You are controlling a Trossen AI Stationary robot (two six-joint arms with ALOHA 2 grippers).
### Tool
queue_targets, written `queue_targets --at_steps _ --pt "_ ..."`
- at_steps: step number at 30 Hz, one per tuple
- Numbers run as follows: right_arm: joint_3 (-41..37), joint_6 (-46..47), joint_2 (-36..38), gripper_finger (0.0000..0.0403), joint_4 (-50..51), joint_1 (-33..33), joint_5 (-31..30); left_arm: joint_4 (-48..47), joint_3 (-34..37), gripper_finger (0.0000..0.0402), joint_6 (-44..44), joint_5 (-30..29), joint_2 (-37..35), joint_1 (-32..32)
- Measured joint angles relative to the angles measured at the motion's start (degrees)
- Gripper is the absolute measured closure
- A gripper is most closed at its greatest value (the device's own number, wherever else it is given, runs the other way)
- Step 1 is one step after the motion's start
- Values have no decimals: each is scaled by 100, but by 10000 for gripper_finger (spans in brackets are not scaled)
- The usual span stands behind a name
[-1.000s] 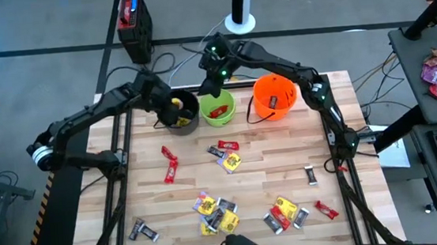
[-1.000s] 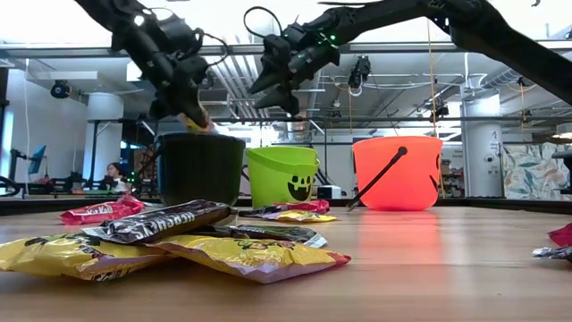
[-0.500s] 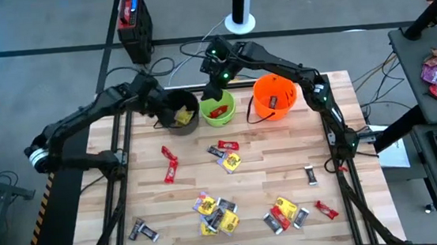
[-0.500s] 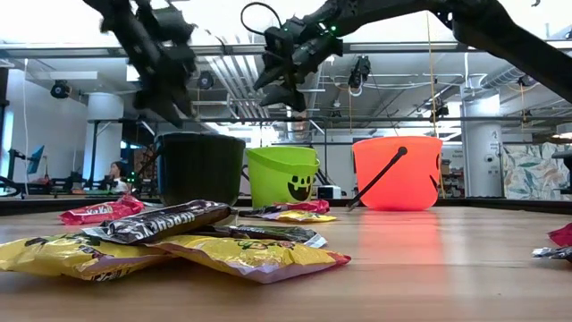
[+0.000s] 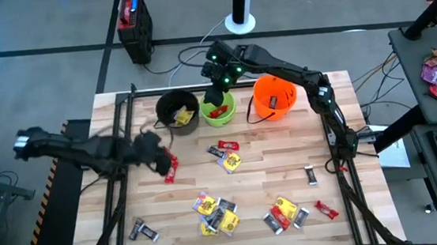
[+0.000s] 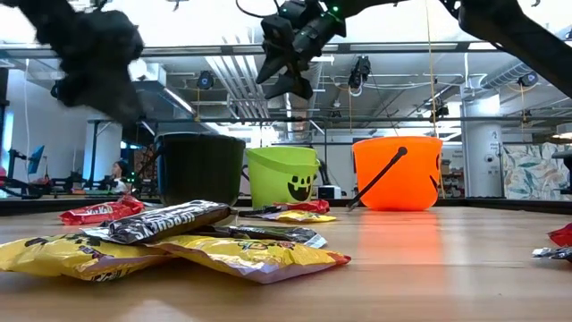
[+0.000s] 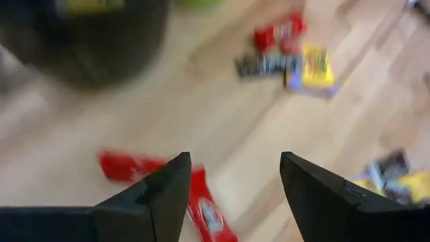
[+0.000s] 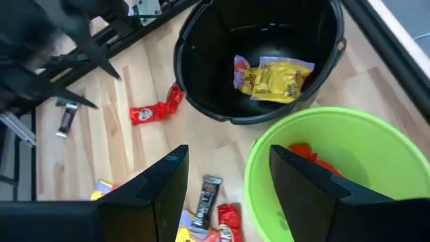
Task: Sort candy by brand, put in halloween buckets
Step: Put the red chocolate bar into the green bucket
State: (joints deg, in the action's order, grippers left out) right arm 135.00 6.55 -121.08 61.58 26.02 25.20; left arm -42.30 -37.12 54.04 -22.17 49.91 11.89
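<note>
Dark jointed arms (image 5: pixel 293 72), green indicator lights

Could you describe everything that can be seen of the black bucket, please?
The black bucket is a small round pail of smooth dark plastic, standing upright near the table's far edge. It stands at the left end of the bucket row, close beside the green bucket; whether they touch is unclear. Its mouth is open, and yellow packets lie on its bottom. A red bar lies on the wood a short way from its base. No gripper touches it.
</note>
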Motion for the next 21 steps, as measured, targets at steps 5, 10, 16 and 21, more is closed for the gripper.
queue_targets --at_steps 5,10,16,21 --pt "0 34 0 202 -4 -200 -74 831 865 192 724 -414 351 576" --pt "0 -10 0 202 -7 -306 -121 925 1128 198 1135 -817 739 561" --pt "0 -120 0 202 26 -314 -125 1652 1301 201 1075 -413 1141 561" --pt "0 -269 0 202 178 -317 -123 1645 1339 201 1173 -297 1468 561"
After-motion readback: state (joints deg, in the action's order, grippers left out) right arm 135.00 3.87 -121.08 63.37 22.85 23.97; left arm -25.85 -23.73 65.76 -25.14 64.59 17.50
